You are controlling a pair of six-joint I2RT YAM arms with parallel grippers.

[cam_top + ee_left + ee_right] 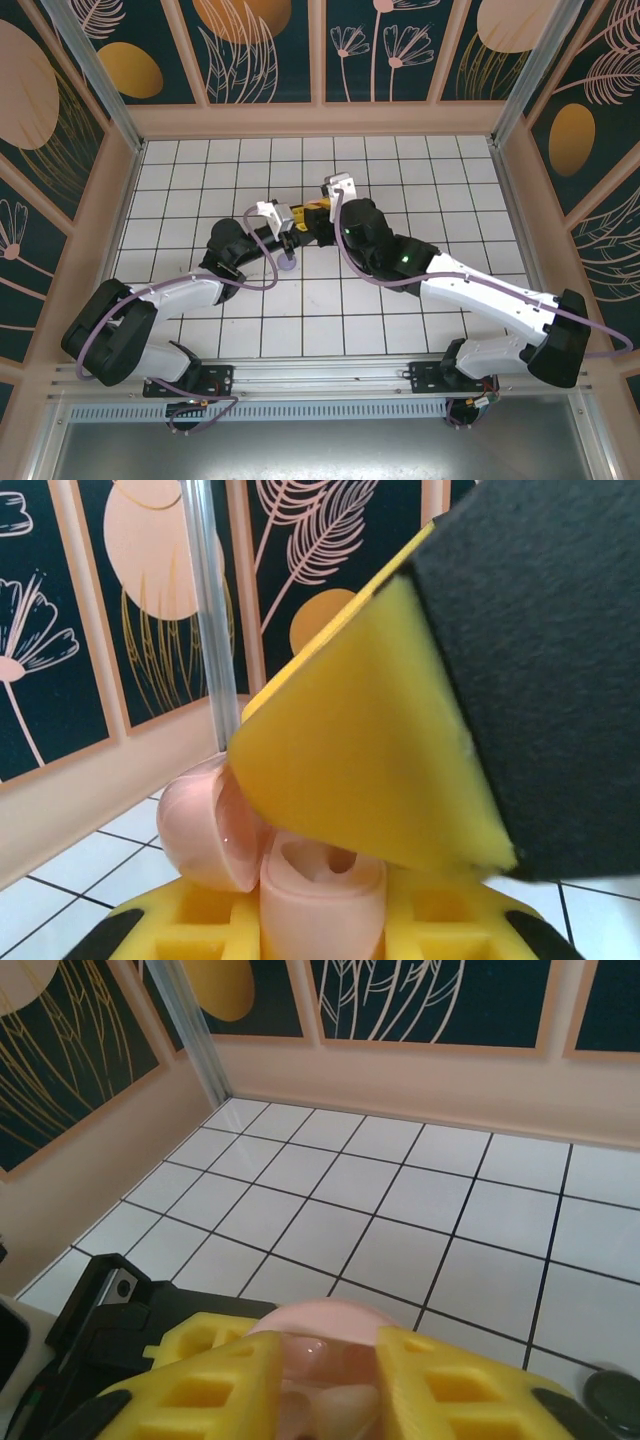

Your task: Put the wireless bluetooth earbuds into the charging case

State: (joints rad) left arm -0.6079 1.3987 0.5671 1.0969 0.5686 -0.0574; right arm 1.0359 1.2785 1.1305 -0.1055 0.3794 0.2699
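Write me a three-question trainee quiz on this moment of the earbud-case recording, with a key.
1. True or false: the pink charging case held between the fingers of the left end effector has its lid closed.
2. Multiple choice: in the top view, the left end effector and the right end effector meet A) over the middle of the tiled table; B) at the far left corner; C) over the arm bases.
3. Short answer: what lies on the tiles at the lower right of the right wrist view?

Key: 1 false, the lid is swung open. 2 A. 3 a dark round disc.
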